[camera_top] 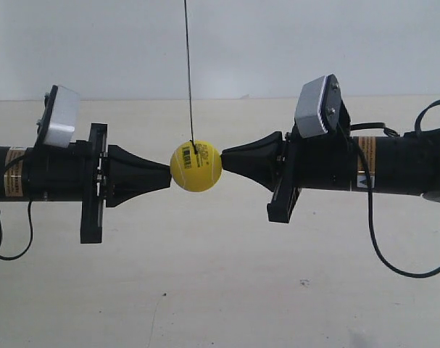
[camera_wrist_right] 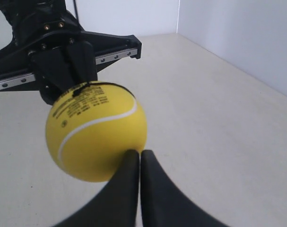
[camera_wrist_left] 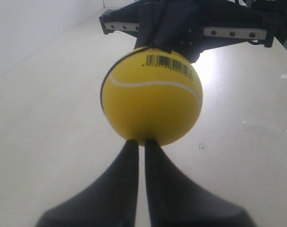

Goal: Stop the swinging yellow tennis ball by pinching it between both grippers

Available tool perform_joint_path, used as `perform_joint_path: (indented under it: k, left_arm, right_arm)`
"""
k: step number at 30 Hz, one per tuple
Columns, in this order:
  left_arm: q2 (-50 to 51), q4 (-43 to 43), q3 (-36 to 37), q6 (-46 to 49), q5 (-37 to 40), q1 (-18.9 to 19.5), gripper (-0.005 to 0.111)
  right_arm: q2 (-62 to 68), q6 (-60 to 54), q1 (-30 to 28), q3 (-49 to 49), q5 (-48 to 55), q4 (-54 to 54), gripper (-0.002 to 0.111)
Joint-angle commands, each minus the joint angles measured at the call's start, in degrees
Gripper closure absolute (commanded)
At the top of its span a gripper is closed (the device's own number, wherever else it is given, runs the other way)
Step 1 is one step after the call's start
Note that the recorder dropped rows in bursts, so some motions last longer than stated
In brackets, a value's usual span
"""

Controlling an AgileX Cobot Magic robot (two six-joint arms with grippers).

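The yellow tennis ball (camera_top: 196,166) hangs on a thin black string (camera_top: 189,72) between two horizontal black arm ends. The cone tip of the arm at the exterior view's left (camera_top: 167,174) touches one side of the ball, and the tip of the arm at the exterior view's right (camera_top: 225,158) touches the other. In the left wrist view my left gripper (camera_wrist_left: 142,142) is shut, its tips against the ball (camera_wrist_left: 152,97), whose barcode label faces up. My right gripper (camera_wrist_right: 140,152) is shut too, and its tips meet the ball (camera_wrist_right: 96,137) off centre, near its edge.
A beige tabletop (camera_top: 220,290) lies below, with a white wall (camera_top: 277,43) behind. Black cables loop down from the arm at the exterior view's right (camera_top: 393,268) and from the one at its left (camera_top: 2,243). Each wrist view shows the opposite arm's black plate behind the ball.
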Motion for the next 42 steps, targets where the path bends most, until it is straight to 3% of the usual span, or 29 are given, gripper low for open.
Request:
perform_joint_path:
  k: [1,42]
  left_arm:
    - [-0.5,-1.1,-0.3,0.1,-0.5,-0.4,0.102]
    - [-0.5,0.4,-0.3,-0.1,-0.5,0.4,0.102]
  right_arm:
    - [0.1,-0.1,0.1,-0.2,-0.8,-0.1,0.108]
    - [0.1,-1.0,-0.1,-0.2,1.6,-0.2,0.108]
